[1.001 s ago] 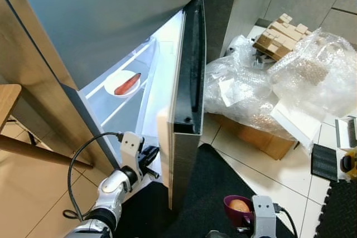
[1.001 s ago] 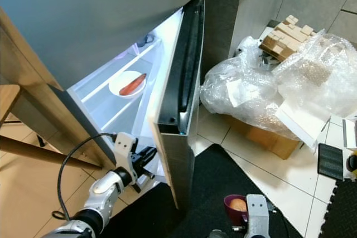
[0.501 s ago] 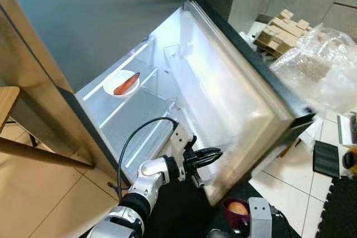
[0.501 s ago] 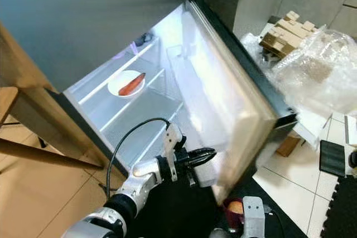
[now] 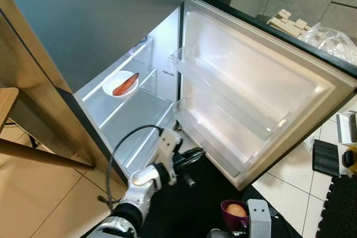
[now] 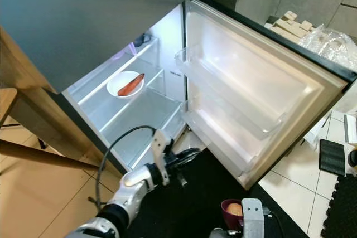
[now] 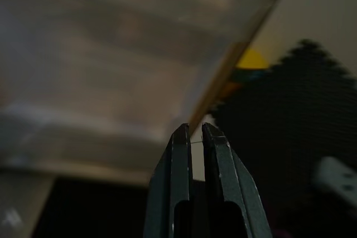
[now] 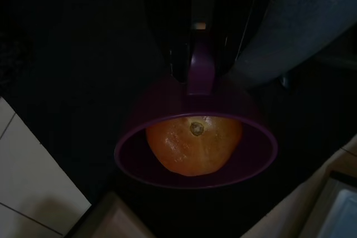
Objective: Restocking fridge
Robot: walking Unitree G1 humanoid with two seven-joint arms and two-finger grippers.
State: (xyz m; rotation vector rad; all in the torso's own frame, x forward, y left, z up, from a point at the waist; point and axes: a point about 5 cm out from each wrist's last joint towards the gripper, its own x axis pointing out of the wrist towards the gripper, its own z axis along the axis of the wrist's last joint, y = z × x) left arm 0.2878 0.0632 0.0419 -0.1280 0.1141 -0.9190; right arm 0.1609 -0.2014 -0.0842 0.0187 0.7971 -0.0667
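The fridge door [image 5: 262, 98] stands wide open, its clear door shelves [image 5: 228, 90] bare. Inside, a white plate [image 5: 111, 88] on a glass shelf carries a long red-orange piece of food [image 5: 127, 83]. My left gripper [image 5: 195, 153] is low by the door's bottom corner on the hinge side, over the black mat; its fingers [image 7: 181, 154] are pressed together on nothing. At the bottom edge my right gripper [image 8: 199, 48] is shut on the handle of a purple cup [image 5: 230, 218] with an orange [image 8: 192, 144] in it.
A wooden table edge [image 5: 8, 98] and wood panel stand at the left. A black mat [image 5: 184, 204] lies before the fridge. Beyond the door are bubble wrap [image 5: 334, 40], wooden blocks [image 5: 287, 20] and dark foam tiles [image 5: 340, 210].
The fridge door has swung from partly open to wide open. My left gripper swept right with it, then drew back toward the hinge side. The right gripper and cup stayed put.
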